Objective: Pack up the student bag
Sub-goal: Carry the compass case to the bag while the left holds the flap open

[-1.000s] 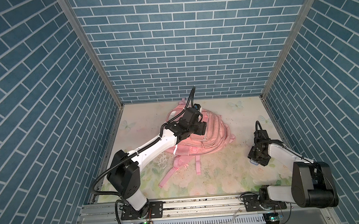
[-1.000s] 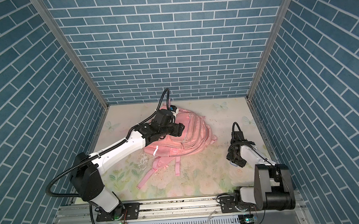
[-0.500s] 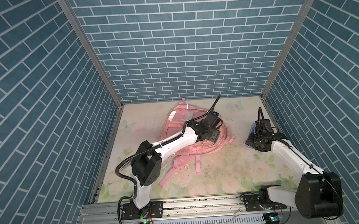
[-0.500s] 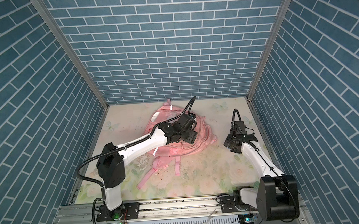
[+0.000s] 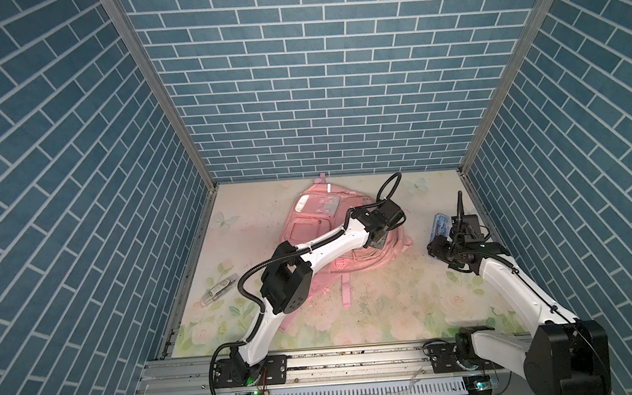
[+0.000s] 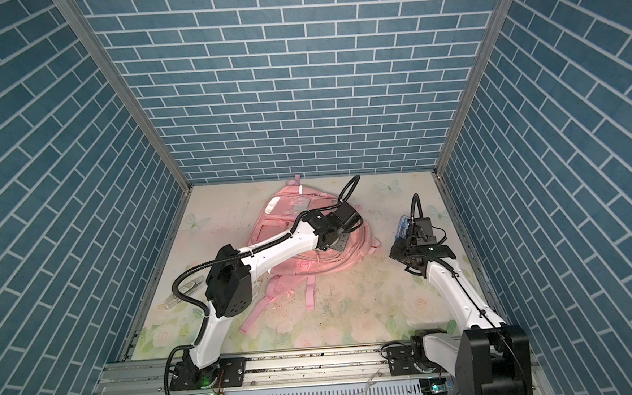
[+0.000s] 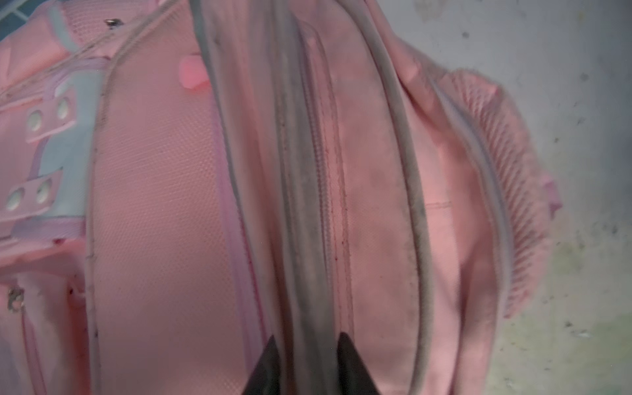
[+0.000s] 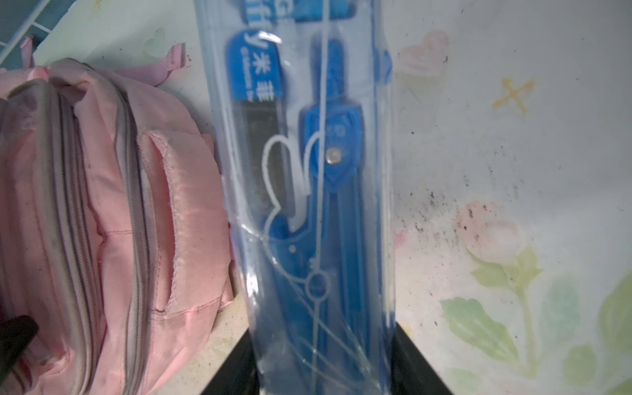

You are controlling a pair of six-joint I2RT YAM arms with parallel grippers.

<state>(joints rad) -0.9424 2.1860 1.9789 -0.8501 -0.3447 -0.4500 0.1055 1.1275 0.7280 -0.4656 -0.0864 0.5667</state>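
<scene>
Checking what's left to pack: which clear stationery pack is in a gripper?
The blue compass pack, held by the right gripper beside the student bag; the other clear pack lies alone at the mat's left edge.

Left gripper (image 7: pixel 306 342) lowers onto the bag's right side and closes on it; right gripper (image 8: pixel 323 359) carries the case (image 8: pixel 307 171) toward the table's (image 5: pixel 407 302) far edge.

We see pink bag (image 5: pixel 310 225), grey-edged zips (image 7: pixel 318 171); table (image 5: pixel 389 307) pale, pink roses, green leaves; walls (image 5: pixel 319 93) blue brick, white lines; clear pouch (image 8: pixel 374 239), blue compass (image 8: pixel 337 164) inside; arms (image 5: pixel 507 284) white, black joints.
</scene>
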